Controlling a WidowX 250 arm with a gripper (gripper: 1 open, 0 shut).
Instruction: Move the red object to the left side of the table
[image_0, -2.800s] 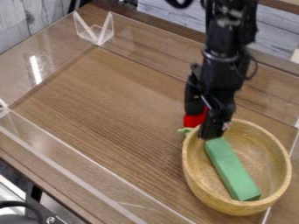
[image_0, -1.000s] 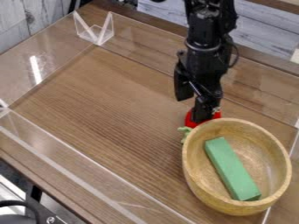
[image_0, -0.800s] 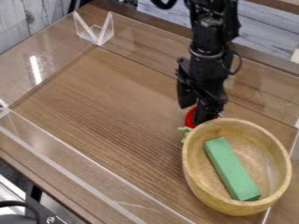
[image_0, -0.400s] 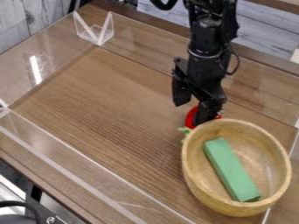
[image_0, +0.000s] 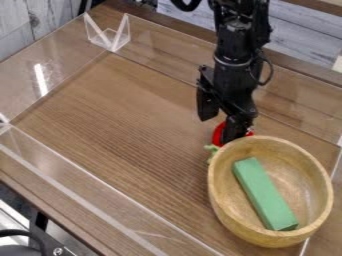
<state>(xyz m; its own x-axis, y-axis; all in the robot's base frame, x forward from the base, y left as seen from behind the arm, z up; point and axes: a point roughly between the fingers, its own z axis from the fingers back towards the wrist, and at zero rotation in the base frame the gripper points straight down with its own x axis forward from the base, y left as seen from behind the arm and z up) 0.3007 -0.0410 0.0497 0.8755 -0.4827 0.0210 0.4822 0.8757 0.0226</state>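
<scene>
The red object (image_0: 219, 132) lies on the wood-grain table (image_0: 120, 110) just behind the rim of the wooden bowl (image_0: 215, 178). Its green leafy stem (image_0: 210, 148) pokes out toward the front. My black gripper (image_0: 223, 124) comes straight down over it and is open, with one finger on each side of the red object. The right finger (image_0: 241, 128) hides part of the fruit. I cannot tell whether the fingers touch it.
A green rectangular block (image_0: 263, 192) lies inside the bowl at the front right. Low clear acrylic walls (image_0: 40, 160) edge the table. A small clear stand (image_0: 107, 32) sits at the back left.
Since the earliest frame the gripper has risen and drawn back from the bowl's rim. Over the last second it has barely moved, and the red object stays in place.
</scene>
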